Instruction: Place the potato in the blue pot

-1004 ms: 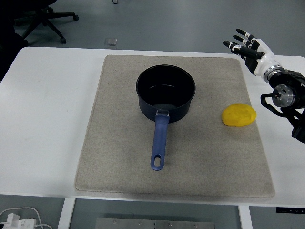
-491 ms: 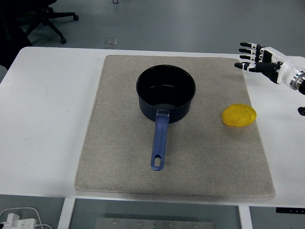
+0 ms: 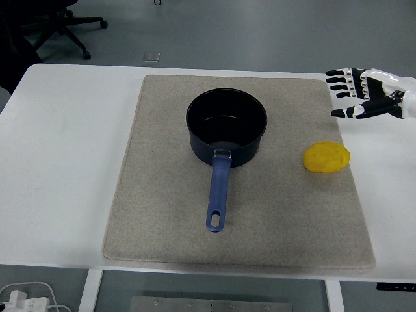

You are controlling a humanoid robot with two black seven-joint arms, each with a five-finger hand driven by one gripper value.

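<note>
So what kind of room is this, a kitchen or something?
Probably an office or lab rather than a kitchen. The blue pot and potato sit on a mat on a plain white table, a wheeled office chair stands on the grey floor behind, and a robot hand reaches in.

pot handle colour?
Blue, lighter than the dark pot body; handle shows clearly in the head view.

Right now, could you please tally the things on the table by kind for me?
Blue pot: 1
Potato: 1
Beige mat: 1
Total: 3

The right hand hovers open beyond the mat's far right corner, holding nothing.
</note>
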